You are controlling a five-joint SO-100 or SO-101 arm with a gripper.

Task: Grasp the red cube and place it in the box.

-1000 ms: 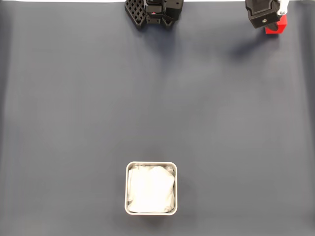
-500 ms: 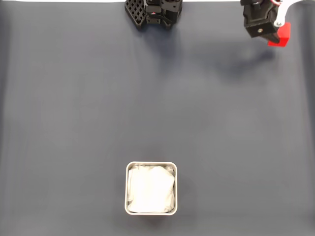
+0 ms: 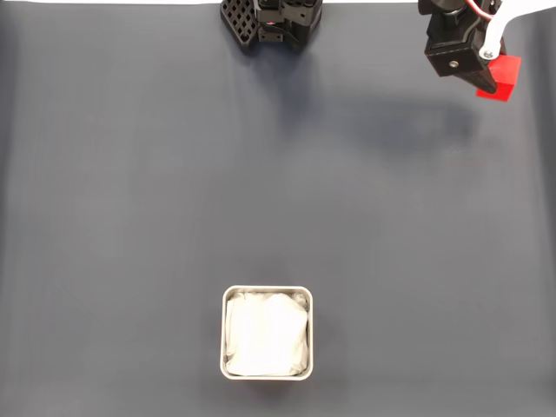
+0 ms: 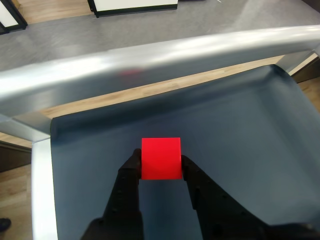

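- Two views record this moment: a fixed view looking straight down on the worktop point(image 3: 130, 174), which is covered by a dark grey mat, and a wrist view looking along the fingers point(image 4: 160, 162).
- Fingers: the two black fingers are clenched on the cube point(image 4: 160, 158), one pressing each side face, as the wrist view shows; the red front and top faces stay exposed between them.
- Cube, fixed view: the cube point(image 3: 502, 80) sits at the far right corner of the worktop, close to the top edge and the right edge of the picture, partly covered by the black gripper body point(image 3: 456, 48) on its left.
- A soft shadow point(image 3: 417, 117) lies on the mat below and to the left of the gripper, apart from the cube.
- Box point(image 3: 267, 292): a square metal-rimmed container with rounded corners and a white lining, standing near the near edge of the worktop, about midway along it and well apart from the cube.
- Arm base point(image 3: 271, 22): a black mount at the top edge of the worktop, centre.
- Wrist view background: a silvery rail point(image 4: 150, 60) borders the worktop edge beyond the cube, with wooden floor outside it.
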